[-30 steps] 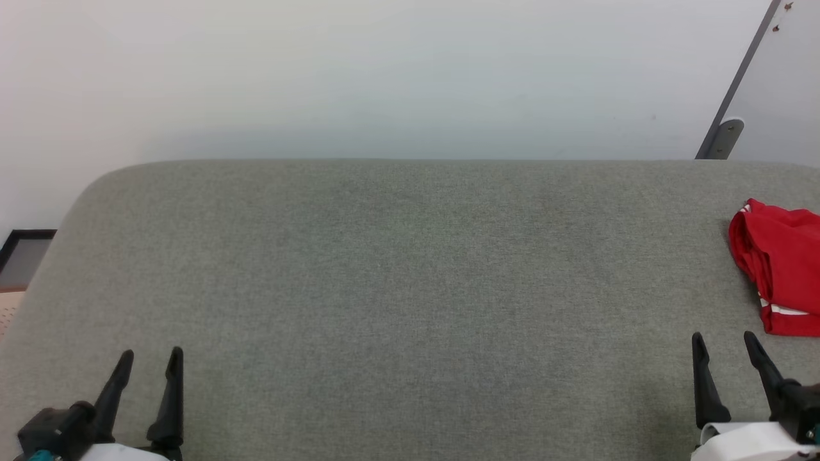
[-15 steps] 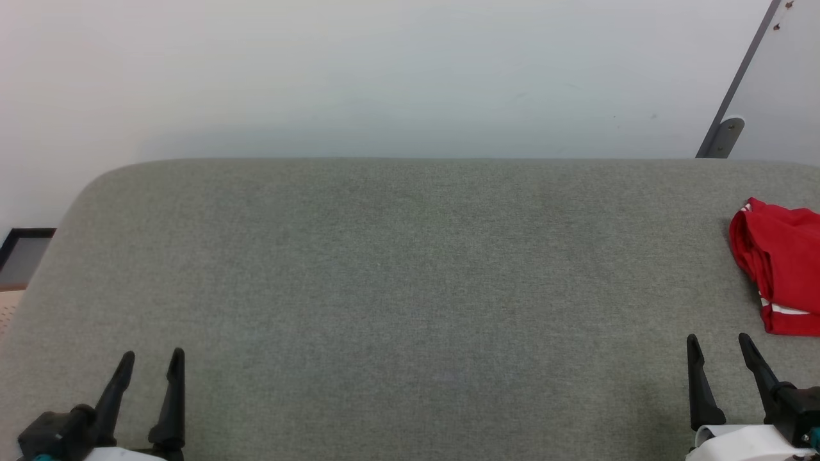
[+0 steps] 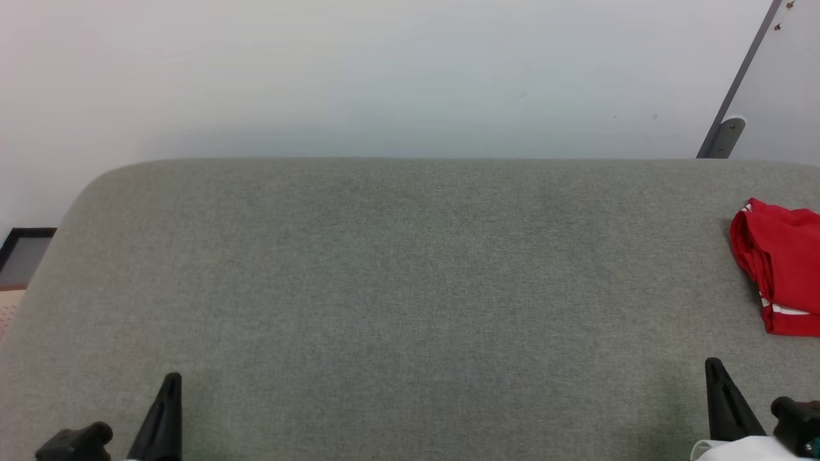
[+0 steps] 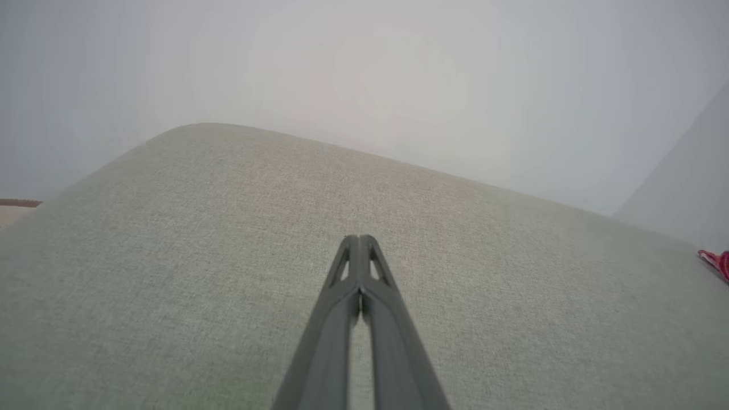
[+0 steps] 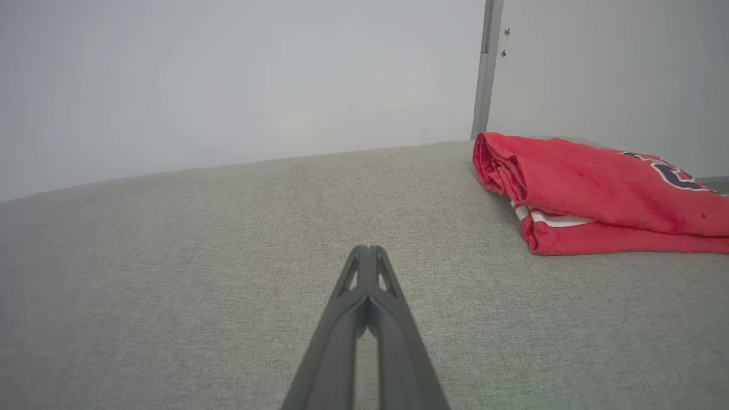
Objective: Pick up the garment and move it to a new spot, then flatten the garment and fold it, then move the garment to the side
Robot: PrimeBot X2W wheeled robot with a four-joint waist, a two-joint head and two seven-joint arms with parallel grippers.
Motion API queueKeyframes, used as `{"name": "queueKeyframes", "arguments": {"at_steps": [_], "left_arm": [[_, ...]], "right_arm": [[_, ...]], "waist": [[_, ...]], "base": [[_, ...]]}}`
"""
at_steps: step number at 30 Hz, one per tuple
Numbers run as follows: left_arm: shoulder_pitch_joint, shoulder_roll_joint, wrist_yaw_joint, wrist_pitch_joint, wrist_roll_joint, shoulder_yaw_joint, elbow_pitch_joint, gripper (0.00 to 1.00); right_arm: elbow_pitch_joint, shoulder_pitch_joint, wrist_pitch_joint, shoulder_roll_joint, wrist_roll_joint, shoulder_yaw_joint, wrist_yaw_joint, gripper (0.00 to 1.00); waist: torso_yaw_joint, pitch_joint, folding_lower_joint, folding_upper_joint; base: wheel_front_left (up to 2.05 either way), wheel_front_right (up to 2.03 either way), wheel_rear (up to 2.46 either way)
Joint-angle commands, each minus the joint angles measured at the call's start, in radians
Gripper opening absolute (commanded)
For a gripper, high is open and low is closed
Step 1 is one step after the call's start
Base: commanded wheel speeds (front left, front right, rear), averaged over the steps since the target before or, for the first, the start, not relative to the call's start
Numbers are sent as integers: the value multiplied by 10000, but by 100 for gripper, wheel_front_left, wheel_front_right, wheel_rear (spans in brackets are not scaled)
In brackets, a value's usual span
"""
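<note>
At the far left, beyond the rounded corner of the grey fabric-covered worktop, a dark-framed panel lies low beside the pale wall. The left hand stands at the lower left of the head view, over the near part of the worktop. Its two dark fingers are pressed together along their tips and there is nothing between them. At the lower right is the right hand, also with its fingers closed on each other and gripping nothing. The garment lies on the worktop at the right edge of the head view, farther away than the right hand and to its right, clearly apart from it. It is a folded red bundle, partly cut by the picture edge. In the right wrist view a white stripe shows between its red layers, and a piece of dark, white-outlined print shows on top. Behind it a grey upright strip runs up the wall.
</note>
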Motion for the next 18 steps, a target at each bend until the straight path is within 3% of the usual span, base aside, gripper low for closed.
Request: {"name": "queueKeyframes", "arguments": {"at_steps": [1,18], "left_arm": [[-241,38,-2,85,-410,100,-135,0],[-601,-479,-7,852,-2797,263,-81,0]], "right_arm": [[-147,-241,94,-20,530,-58,-1,0],[-320,-380,761,48,3725,57,-3,0]], "waist": [[-3,0,0,0],[-25,5,0,0]], "base": [[0,0,0],[0,0,0]]}}
